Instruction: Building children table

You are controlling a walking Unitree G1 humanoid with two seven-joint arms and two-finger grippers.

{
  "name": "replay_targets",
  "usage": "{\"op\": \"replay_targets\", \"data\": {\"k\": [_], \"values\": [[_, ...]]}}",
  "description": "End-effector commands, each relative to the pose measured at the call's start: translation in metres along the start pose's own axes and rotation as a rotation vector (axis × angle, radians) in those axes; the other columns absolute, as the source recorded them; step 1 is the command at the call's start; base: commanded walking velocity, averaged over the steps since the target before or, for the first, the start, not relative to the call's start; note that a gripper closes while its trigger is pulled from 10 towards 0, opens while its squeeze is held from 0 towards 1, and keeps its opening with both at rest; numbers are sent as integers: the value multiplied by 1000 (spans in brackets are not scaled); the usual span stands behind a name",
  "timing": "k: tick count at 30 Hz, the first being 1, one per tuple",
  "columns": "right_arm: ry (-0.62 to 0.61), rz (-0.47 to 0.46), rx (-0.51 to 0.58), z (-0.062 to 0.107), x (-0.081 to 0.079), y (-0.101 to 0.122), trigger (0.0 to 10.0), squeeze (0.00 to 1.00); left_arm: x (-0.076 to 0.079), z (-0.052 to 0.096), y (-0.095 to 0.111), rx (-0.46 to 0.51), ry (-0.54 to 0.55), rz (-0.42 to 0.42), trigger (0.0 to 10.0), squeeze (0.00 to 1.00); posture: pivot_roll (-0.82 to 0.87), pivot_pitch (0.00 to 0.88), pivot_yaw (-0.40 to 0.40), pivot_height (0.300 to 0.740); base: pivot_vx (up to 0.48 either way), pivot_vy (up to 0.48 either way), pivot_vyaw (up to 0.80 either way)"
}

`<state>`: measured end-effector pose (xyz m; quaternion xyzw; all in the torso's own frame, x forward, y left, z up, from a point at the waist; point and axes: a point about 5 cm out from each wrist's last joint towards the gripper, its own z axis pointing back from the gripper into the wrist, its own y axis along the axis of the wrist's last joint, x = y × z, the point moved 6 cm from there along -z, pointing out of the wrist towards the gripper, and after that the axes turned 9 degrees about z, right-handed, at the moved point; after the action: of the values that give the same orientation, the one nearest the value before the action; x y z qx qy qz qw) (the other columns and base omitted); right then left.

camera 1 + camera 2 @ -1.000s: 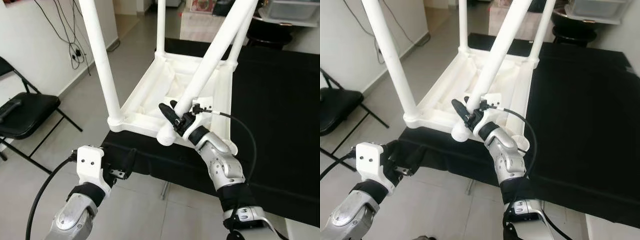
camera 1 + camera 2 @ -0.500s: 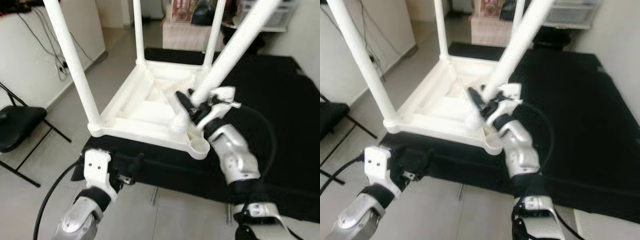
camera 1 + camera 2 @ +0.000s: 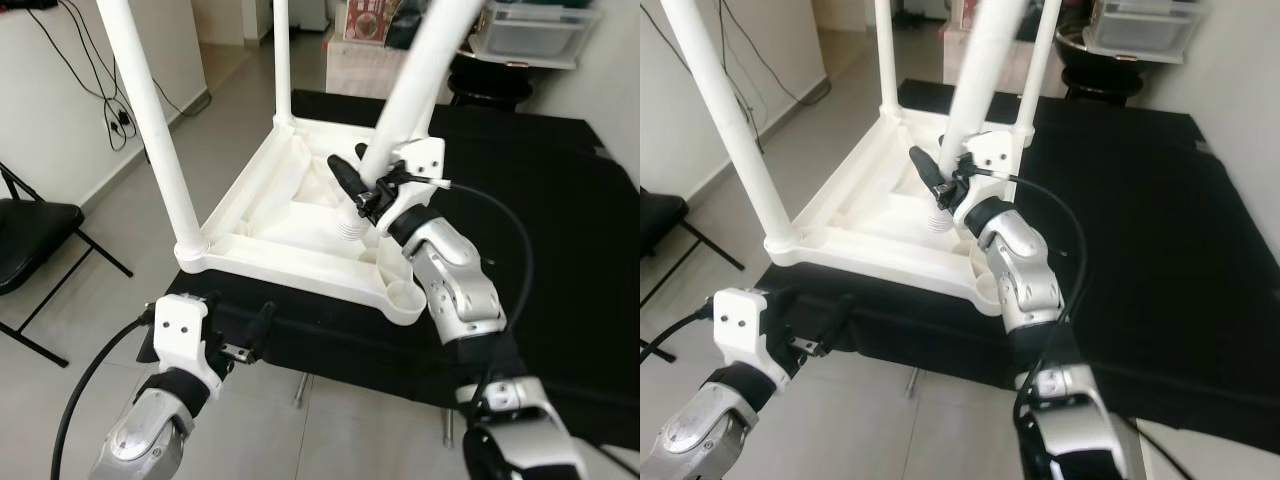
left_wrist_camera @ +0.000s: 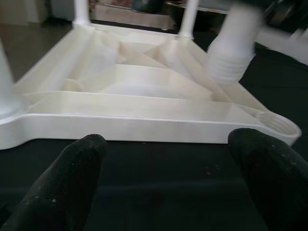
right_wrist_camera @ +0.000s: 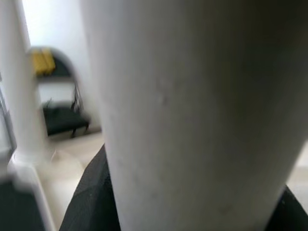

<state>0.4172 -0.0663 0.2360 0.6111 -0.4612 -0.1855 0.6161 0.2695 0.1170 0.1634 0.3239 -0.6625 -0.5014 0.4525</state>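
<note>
My left gripper (image 3: 240,330) hangs wide open below the black surface's (image 3: 560,200) front edge. The inverted white table (image 3: 290,215) lies near that edge. My right gripper (image 3: 362,188) clamps the loose leg (image 3: 415,80), threaded end above the underside.

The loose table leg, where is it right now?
The loose leg is gripped in the right gripper, its threaded end hanging over the upturned tabletop, just short of the empty corner socket.
</note>
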Motion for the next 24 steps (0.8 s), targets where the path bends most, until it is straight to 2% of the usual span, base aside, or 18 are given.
{"op": "replay_targets", "data": {"k": [1,2,3,4,6,8,9,10,11,12,15,18,21,24], "values": [[71,-2,-51,-2,-6,-11,10000,0,13,2,-3,-31,-81,-3,10000,0,28,99,-53,740,0,0,0],[105,-30,-71,-3,-4,-16,10000,0,22,4,-5,-53,-134,-8,10000,0,28,105,-48,740,0,0,0],[105,-30,-71,-3,-4,-16,10000,0,22,4,-5,-53,-134,-8,10000,0,28,105,-48,740,0,0,0],[102,-97,-65,-6,3,-15,10000,0,30,7,-7,-74,-181,-12,10000,0,29,121,-41,740,0,0,0],[102,-97,-65,-6,3,-15,10000,0,30,7,-7,-74,-181,-12,10000,0,29,121,-41,740,0,0,0],[182,-253,77,-10,7,15,10000,0,45,15,-9,-111,-262,1,10000,0,44,158,-36,740,0,0,0],[182,-253,77,-10,7,15,10000,0,45,15,-9,-111,-262,1,10000,0,44,158,-36,740,0,0,0],[278,-277,166,-6,1,34,10000,0,53,20,-10,-129,-304,7,10000,0,50,178,-31,740,0,0,0],[278,-277,166,-6,1,34,10000,0,53,20,-10,-129,-304,7,10000,0,50,178,-31,740,0,0,0],[366,-281,229,-2,-5,48,10000,0,60,26,-12,-151,-334,18,10000,0,53,196,-24,740,0,0,0],[414,-270,261,2,-7,56,10000,0,65,31,-13,-165,-354,31,10000,0,55,208,-19,740,0,0,0],[471,-263,301,10,-3,68,10000,0,66,38,-13,-185,-344,85,10000,0,64,235,3,740,0,0,-613],[471,-263,301,10,-3,68,10000,0,66,38,-13,-185,-344,85,10000,0,64,235,3,740,0,0,-800],[513,-237,337,19,1,77,10000,0,64,43,-11,-181,-316,119,10000,0,70,248,18,740,0,0,-800]]}}
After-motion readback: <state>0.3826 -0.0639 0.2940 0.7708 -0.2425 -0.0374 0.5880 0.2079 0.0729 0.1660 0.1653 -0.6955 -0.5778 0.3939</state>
